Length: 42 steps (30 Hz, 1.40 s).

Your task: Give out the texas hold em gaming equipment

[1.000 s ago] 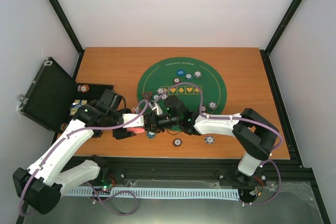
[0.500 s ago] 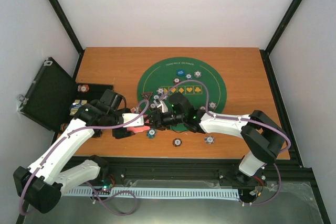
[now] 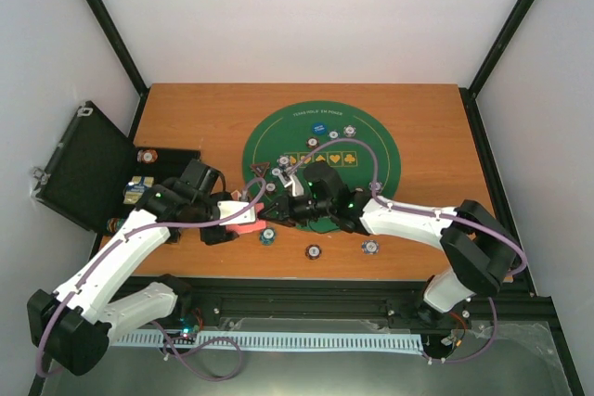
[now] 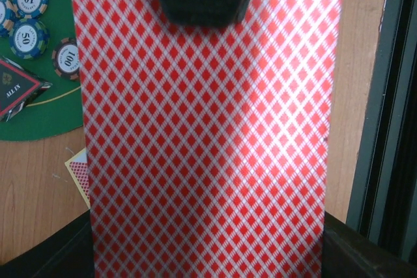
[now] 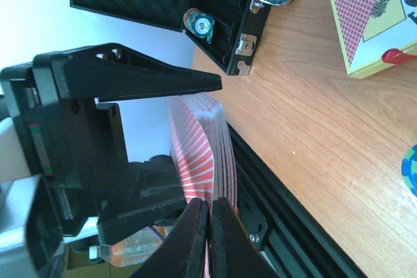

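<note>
Clamping a red diamond-backed playing-card deck (image 4: 205,135) beside the round green mat (image 3: 269,136), the left end effector (image 3: 239,217) presents it to the right end effector (image 5: 208,232), pinched shut at its edge. Striped poker chips (image 3: 370,247) are out; no card looks dealt. The right wrist view shows that pinch.

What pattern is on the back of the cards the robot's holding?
Red and white diamonds, criss-crossed, on the cards. The left wrist view shows it best.
</note>
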Tool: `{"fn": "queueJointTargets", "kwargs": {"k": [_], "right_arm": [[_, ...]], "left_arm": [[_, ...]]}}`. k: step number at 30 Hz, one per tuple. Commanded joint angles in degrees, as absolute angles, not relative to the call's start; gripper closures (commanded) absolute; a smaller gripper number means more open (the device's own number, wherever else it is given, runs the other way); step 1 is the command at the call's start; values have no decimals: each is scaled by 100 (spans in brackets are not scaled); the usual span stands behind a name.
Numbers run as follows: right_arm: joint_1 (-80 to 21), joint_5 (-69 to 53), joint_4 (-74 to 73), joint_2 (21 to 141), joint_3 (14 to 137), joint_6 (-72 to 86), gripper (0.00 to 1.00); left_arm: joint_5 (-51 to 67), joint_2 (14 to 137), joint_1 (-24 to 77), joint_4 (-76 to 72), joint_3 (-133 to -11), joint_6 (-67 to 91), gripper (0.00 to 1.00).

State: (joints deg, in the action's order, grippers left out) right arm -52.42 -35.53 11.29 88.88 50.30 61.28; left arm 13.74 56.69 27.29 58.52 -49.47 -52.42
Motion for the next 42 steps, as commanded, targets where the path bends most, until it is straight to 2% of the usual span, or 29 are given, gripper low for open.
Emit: {"fn": "queueJointTargets", "kwargs": {"k": [1,10,16,21,28,33,37,39,42], "right_arm": [[-5109,-3532,1131,8609,5007,6167,97],[-3948,-3943,499,8366,5201,5633,97],[-3259,-4374,-11,9530,6092,4981,97],[-3103,-4569,-481,11238,7763,4619,97],[-3100,-4632,-1467,13669,10725,4616,97],[-3103,-4465,-2416,14732,12369,4395,97],[-3087,-4155,-3192,15119,13328,4012,96],[-3062,-3950,-3447,15132,13481,3859,87],[-3018,-3613,-3816,15032,13527,3551,62]], "left_arm": [[1248,5677,2786,5644,-4925,-5316,90],[883,5623,2728,5648,-4793,-5220,90],[869,5683,2654,5781,-4938,-5196,90],[900,5699,2651,5889,-5062,-5154,90],[1021,5772,2646,5952,-5215,-5034,89],[1062,5809,2646,6017,-5297,-5006,89],[1095,5823,2646,6053,-5339,-5012,89],[1102,5847,2646,6047,-5347,-5006,89],[1160,5901,2645,6067,-5389,-4974,89]]}}
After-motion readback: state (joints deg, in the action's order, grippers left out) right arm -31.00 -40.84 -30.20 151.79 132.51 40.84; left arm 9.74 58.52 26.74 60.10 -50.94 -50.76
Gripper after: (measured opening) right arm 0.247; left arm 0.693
